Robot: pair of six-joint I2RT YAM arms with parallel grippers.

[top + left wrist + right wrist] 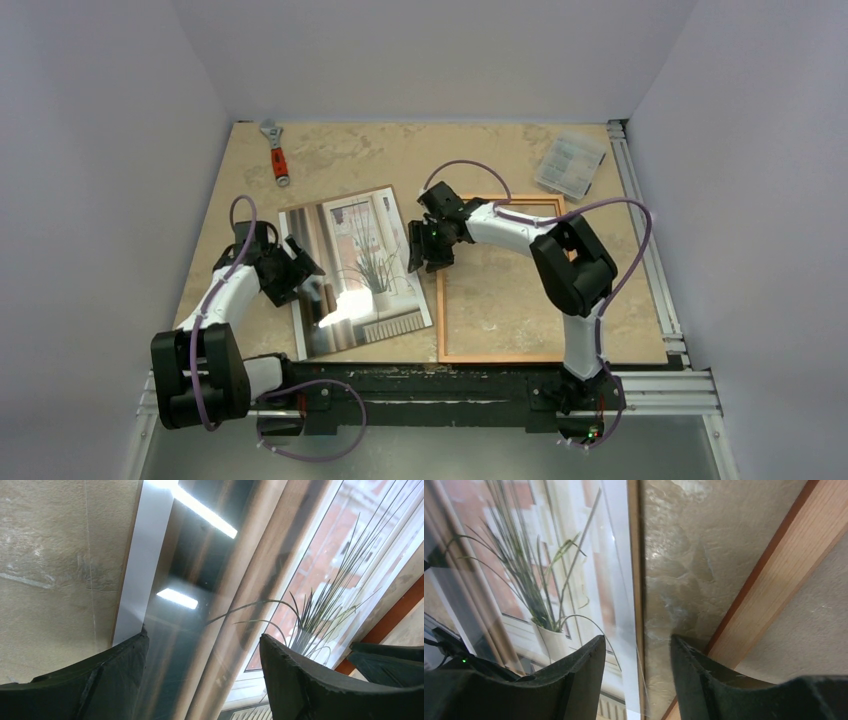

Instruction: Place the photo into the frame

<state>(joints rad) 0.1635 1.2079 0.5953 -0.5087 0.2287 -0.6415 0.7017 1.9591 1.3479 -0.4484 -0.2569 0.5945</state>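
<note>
From above, the big paper photo of a grassy plant in a pot by a window (355, 270) lies flat and face up on the sandy-brown stone-look table (330, 160). It is turned a little crooked. Just to its right lies the thin orange-brown wooden frame (500, 357), a long box shape with bare table inside it. The photo is outside the frame. The left gripper (305, 268) is at the photo's left edge. The right gripper (428, 255) is at the photo's right edge, between the photo and the frame. A metal wrench with a red handle (275, 152) lies near the far left corner. A small clear plastic box (570, 163) lies near the far right corner.

In the left wrist view, the left gripper (203, 637) has its two black fingers (115, 680) spread wide. They hold nothing. The shiny photo is right under them, and one finger sits by the photo's white edge.

In the right wrist view, the right gripper (636, 639) is open part way and grips nothing. One finger (574, 680) is over the photo and the other is over the table. A strip of table shows between the photo's edge and the frame (774, 580).
</note>
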